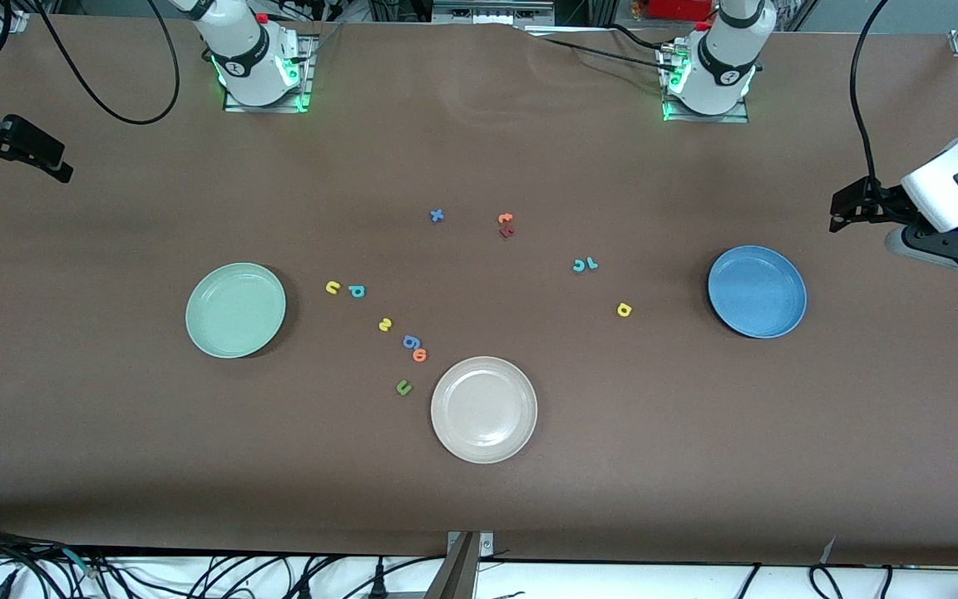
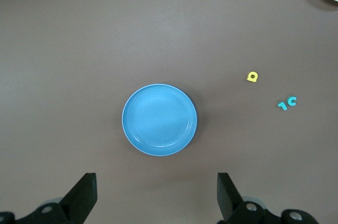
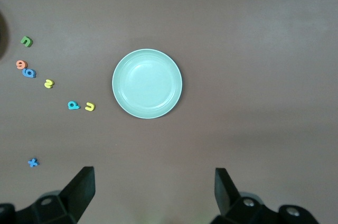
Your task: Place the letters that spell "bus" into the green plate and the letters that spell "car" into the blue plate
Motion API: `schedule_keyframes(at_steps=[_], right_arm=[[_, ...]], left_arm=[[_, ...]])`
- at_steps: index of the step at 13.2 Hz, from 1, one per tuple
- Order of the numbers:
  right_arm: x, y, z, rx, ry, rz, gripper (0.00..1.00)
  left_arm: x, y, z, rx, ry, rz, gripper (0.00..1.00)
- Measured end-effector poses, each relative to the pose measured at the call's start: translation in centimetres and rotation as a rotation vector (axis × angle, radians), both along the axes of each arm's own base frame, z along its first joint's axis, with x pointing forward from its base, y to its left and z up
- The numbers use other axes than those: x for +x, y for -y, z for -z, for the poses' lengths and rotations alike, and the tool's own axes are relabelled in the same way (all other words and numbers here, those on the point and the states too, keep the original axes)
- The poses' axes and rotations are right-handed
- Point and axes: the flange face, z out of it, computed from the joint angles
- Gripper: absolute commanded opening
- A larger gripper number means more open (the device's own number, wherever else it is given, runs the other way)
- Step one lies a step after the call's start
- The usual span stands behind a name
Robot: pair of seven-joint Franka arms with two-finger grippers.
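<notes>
Beige plate (image 1: pixel 484 409) farthest from me, no writing readable. Green plate (image 1: pixel 235 309), blue plate (image 1: pixel 757 291) hold nothing. Left gripper (image 2: pixel 157 195), right gripper (image 3: pixel 154 193) fingers spread, hovering at table ends.

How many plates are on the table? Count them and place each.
3. The green plate lies toward the right arm's end, the blue plate toward the left arm's end, the beige plate between them, nearest the front camera.
</notes>
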Motion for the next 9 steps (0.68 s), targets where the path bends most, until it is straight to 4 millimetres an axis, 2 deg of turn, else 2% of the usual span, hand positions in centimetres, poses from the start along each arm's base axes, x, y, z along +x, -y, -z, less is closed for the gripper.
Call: schedule_keyframes(at_steps=[4, 9], right_arm=[[0.00, 0.07, -0.05, 0.002, 0.001, 0.002, 1.00], [-0.12, -0.01, 0.04, 0.004, -0.010, 0.000, 1.00]], left_arm=[[0.02, -0.74, -0.04, 0.001, 0.001, -0.013, 1.00], [0.02, -0.77, -0.06, 0.001, 0.001, -0.014, 1.00]])
